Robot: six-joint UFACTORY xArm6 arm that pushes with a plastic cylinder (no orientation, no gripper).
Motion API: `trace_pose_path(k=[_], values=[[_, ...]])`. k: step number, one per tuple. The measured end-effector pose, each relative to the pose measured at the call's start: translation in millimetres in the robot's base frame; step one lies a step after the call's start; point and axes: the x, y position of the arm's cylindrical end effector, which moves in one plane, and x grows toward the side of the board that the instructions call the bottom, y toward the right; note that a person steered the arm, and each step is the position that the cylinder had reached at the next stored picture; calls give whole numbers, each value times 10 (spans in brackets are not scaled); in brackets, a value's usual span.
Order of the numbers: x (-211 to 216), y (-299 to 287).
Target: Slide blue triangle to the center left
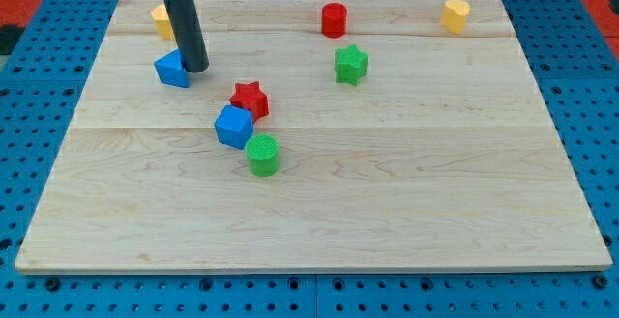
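Note:
The blue triangle [171, 70] lies on the wooden board [387, 212] at the upper left. My tip [196, 69] stands right against the triangle's right side, touching it or nearly so. The dark rod rises from there to the view's top edge.
A yellow block [162, 20] sits partly hidden behind the rod at the top left. A red star [250, 99], a blue cube [233, 127] and a green cylinder [262, 155] cluster near the middle. A green star [350, 65], a red cylinder [334, 19] and a yellow block [456, 14] lie further right.

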Motion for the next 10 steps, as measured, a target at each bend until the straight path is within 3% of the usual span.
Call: trace_pose_path(k=[3, 10], values=[[-293, -33], [470, -633]])
